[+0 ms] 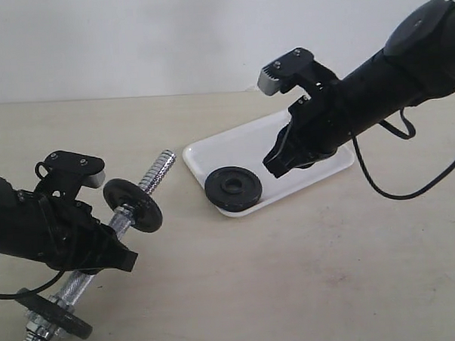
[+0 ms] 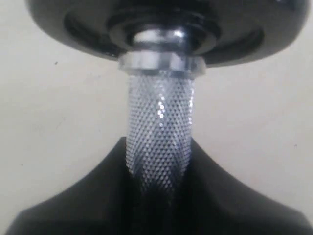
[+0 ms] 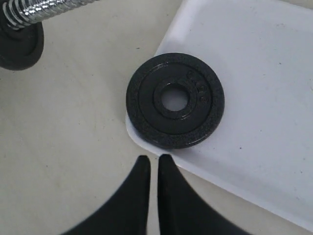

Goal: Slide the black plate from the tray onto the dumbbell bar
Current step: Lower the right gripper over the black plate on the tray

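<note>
The black plate (image 1: 233,188) (image 3: 175,100) lies flat in the near left corner of the white tray (image 1: 227,151) (image 3: 254,73), its centre hole facing up. The dumbbell bar (image 1: 154,174) (image 2: 159,127) slants across the table at the left, its threaded free end pointing towards the tray. My left gripper (image 1: 114,255) (image 2: 159,149) is shut on the bar's knurled middle. My right gripper (image 1: 274,167) (image 3: 152,159) hangs over the tray just right of the plate. It is shut and holds nothing, and its tips stand apart from the plate's rim.
A black disc (image 1: 132,205) (image 2: 161,29) sits on the bar above my left grip. Another disc (image 1: 58,314) with a silver nut sits near the bar's lower end. The right arm's cable (image 1: 379,183) loops over the table beside the tray.
</note>
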`<state>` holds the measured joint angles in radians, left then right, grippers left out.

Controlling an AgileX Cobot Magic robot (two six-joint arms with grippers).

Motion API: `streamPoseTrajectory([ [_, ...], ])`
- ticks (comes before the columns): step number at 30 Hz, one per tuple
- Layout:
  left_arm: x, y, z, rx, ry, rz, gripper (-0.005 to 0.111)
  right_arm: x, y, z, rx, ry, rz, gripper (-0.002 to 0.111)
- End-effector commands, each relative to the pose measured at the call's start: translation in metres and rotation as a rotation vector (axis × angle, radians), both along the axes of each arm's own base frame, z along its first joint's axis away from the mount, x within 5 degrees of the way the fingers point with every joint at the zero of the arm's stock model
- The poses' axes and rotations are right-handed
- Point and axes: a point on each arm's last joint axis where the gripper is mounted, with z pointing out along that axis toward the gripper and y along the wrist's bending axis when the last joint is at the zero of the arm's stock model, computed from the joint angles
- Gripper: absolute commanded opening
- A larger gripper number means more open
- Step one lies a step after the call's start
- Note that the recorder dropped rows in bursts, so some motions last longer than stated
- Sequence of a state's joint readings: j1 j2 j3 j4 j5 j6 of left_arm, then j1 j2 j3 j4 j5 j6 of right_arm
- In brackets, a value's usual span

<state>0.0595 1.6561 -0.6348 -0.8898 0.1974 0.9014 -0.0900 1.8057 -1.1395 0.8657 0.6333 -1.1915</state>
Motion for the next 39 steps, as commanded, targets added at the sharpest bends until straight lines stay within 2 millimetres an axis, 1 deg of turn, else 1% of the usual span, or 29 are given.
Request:
streamPoseTrajectory([
  [1, 0.010, 0.005, 0.025, 0.043, -0.136, 0.050, 0.004, 0.009, 0.000, -0.006, -0.021, 0.003, -0.007, 0.000],
  [4, 0.010, 0.006, 0.031, 0.052, -0.164, 0.063, 0.004, 0.011, 0.001, -0.008, 0.001, 0.027, -0.022, 0.000],
  [6, 0.010, 0.007, 0.034, 0.056, -0.177, 0.066, 0.004, 0.012, 0.006, -0.011, -0.001, 0.042, 0.003, 0.000],
  [10, 0.010, 0.007, 0.036, 0.057, -0.185, 0.067, 0.004, 0.017, 0.021, -0.015, -0.019, 0.062, 0.035, 0.008],
  [13, 0.010, 0.007, 0.036, 0.057, -0.185, 0.067, 0.004, 0.022, 0.031, -0.017, -0.055, 0.077, 0.039, 0.022],
  [15, 0.010, 0.007, 0.036, 0.057, -0.185, 0.067, 0.004, 0.027, 0.035, -0.020, -0.058, 0.084, 0.020, 0.036],
  [17, 0.010, 0.007, 0.036, 0.057, -0.185, 0.067, 0.004, 0.030, 0.036, -0.022, -0.061, 0.079, -0.006, 0.047],
  [18, 0.010, 0.007, 0.037, 0.059, -0.189, 0.068, 0.004, 0.031, 0.036, -0.022, -0.063, 0.075, -0.016, 0.051],
  [23, 0.010, 0.008, 0.037, 0.065, -0.194, 0.075, 0.004, 0.037, 0.032, -0.021, -0.091, 0.024, -0.042, 0.059],
  [27, 0.010, 0.008, 0.037, 0.065, -0.194, 0.075, 0.004, 0.041, 0.030, -0.020, -0.098, -0.012, -0.083, 0.076],
  [29, 0.010, 0.008, 0.037, 0.065, -0.194, 0.075, 0.004, 0.042, 0.029, -0.019, -0.103, -0.028, -0.095, 0.082],
  [31, 0.010, 0.008, 0.037, 0.066, -0.195, 0.076, 0.004, 0.043, 0.028, -0.018, -0.107, -0.041, -0.103, 0.084],
  [37, 0.011, 0.009, 0.037, 0.069, -0.198, 0.078, 0.004, 0.045, 0.029, -0.017, -0.063, -0.047, -0.145, 0.084],
  [39, 0.011, 0.009, 0.037, 0.069, -0.198, 0.078, 0.004, 0.045, 0.032, -0.016, -0.060, -0.054, -0.146, 0.084],
])
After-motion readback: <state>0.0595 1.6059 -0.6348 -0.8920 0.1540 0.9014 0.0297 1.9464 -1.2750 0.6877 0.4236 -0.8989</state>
